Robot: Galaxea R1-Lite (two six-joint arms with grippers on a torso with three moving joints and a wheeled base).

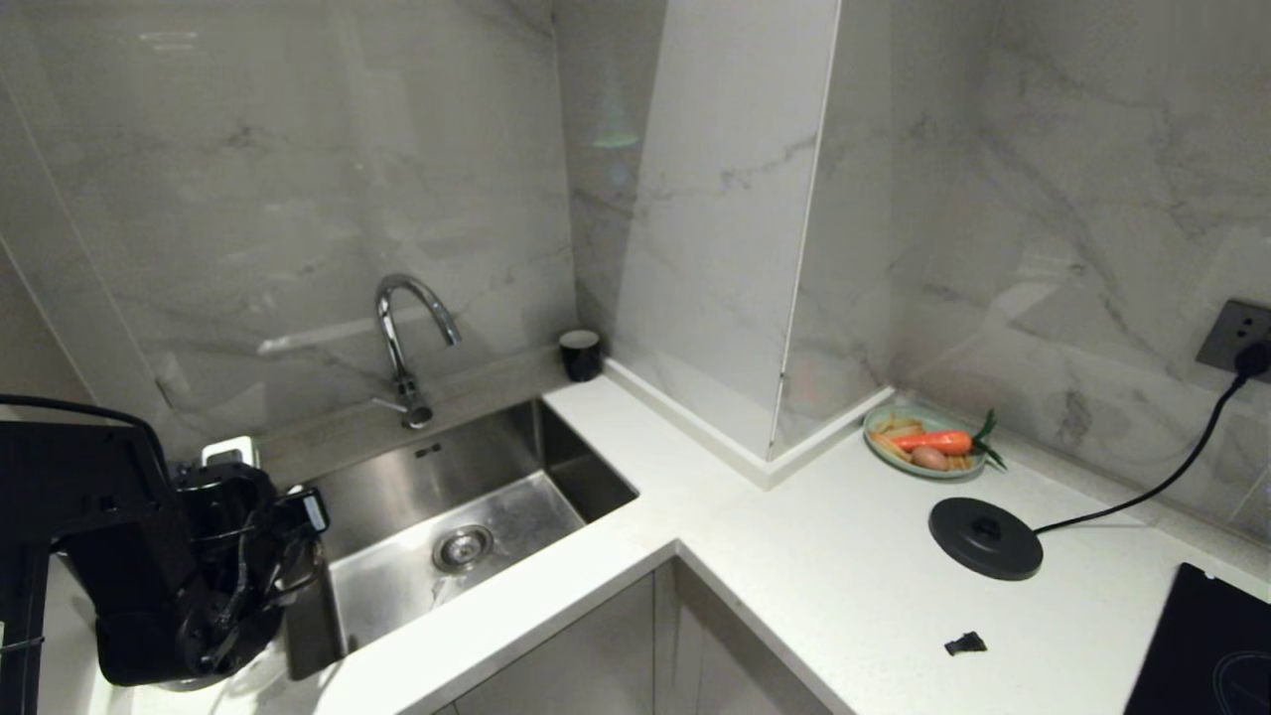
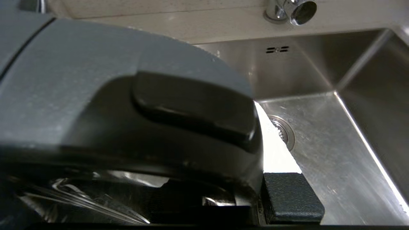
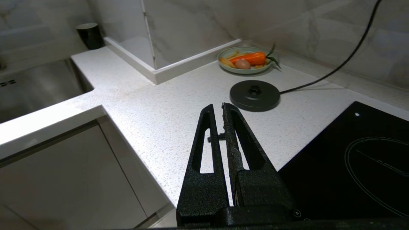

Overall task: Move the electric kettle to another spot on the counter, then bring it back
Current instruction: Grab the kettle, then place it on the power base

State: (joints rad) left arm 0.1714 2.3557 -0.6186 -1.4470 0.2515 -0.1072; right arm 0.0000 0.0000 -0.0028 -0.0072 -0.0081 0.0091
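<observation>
Filling the left tool's (image 2: 289, 198) close view, electric kettle (image 2: 127, 105).

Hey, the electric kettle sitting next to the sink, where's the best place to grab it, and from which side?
Take the electric kettle by its black handle, coming in nearly level on the side that seems to face the sink. The handle is a narrow bar to close across, while the lid is broad and domed and the body looks glossy. The left gripper has just closed on it.
</observation>
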